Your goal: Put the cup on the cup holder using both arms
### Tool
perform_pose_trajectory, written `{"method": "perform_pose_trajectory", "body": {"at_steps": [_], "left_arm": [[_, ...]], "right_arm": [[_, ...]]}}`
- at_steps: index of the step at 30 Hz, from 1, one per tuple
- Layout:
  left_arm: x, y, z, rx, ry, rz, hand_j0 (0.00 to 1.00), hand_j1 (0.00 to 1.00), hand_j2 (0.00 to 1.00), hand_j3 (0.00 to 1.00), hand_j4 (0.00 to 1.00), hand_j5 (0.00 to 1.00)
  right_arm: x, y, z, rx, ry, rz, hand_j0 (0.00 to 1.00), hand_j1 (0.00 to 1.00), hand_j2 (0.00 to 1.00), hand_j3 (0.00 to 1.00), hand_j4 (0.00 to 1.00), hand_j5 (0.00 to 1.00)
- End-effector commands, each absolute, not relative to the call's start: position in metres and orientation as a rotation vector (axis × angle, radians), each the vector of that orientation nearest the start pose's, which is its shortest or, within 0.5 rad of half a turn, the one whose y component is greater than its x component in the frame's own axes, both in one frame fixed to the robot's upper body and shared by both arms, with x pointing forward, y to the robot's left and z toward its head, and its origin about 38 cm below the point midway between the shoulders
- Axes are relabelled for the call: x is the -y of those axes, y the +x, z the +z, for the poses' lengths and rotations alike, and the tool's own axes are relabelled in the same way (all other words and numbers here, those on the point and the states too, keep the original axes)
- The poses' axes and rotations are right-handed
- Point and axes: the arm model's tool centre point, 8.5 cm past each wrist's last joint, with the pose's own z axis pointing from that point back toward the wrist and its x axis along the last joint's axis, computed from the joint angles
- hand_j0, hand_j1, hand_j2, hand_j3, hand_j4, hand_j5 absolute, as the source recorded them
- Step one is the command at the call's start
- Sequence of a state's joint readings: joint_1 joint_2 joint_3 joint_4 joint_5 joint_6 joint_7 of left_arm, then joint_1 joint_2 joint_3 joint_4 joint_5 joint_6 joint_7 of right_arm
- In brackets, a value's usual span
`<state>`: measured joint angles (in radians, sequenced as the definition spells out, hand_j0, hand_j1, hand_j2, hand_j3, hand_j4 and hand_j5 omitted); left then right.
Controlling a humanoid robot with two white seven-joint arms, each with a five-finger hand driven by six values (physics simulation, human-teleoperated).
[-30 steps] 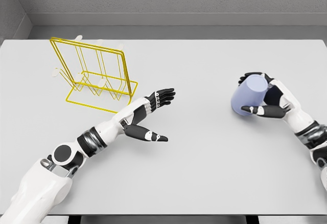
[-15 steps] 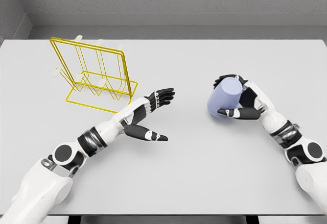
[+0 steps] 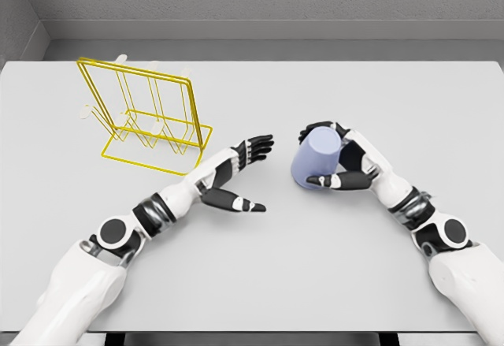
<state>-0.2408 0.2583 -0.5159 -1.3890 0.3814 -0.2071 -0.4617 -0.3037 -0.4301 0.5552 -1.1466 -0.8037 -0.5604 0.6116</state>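
Observation:
A pale blue cup (image 3: 316, 158) hangs tilted just above the grey table (image 3: 331, 267), right of centre, with my right hand (image 3: 339, 159) shut on it; its fingers wrap the top and its thumb runs under the base. My left hand (image 3: 246, 174) is open a short way to the cup's left, fingers stretched toward it and thumb pointing right, holding nothing. The yellow wire cup holder (image 3: 146, 117) with white-tipped pegs stands at the back left of the table, well behind the left forearm.
A grey wall closes off the far edge of the table. The table's near edge runs along the bottom of the head view.
My right hand has carried the cup leftward toward the table's middle. The left hand has shifted slightly right and forward, so the gap between hand and cup has narrowed.

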Motion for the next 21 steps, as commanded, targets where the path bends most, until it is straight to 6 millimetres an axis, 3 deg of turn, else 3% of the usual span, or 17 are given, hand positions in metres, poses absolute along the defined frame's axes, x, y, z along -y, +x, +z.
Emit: {"method": "perform_pose_trajectory", "body": {"at_steps": [1,5,14,21], "left_arm": [[-0.138,0.379,0.067,1.537,-0.675,-0.742,1.0,1.0,1.0,1.0,1.0,1.0],[-0.141,0.381,0.067,1.538,-0.664,-0.738,1.0,1.0,1.0,1.0,1.0,1.0],[-0.142,0.381,0.068,1.542,-0.665,-0.733,1.0,1.0,1.0,1.0,1.0,1.0],[-0.137,0.39,0.063,1.533,-0.663,-0.705,1.0,1.0,1.0,1.0,1.0,1.0]], "right_arm": [[0.237,0.394,0.061,1.715,0.741,0.559,0.69,0.69,0.69,0.69,0.69,0.69],[0.224,0.39,0.055,1.696,0.772,0.57,0.69,0.69,0.69,0.69,0.69,0.69],[0.22,0.389,0.054,1.69,0.78,0.571,0.74,0.74,0.74,0.74,0.74,0.74],[0.215,0.387,0.05,1.681,0.793,0.573,0.88,0.88,0.88,0.88,0.88,0.88]]}}
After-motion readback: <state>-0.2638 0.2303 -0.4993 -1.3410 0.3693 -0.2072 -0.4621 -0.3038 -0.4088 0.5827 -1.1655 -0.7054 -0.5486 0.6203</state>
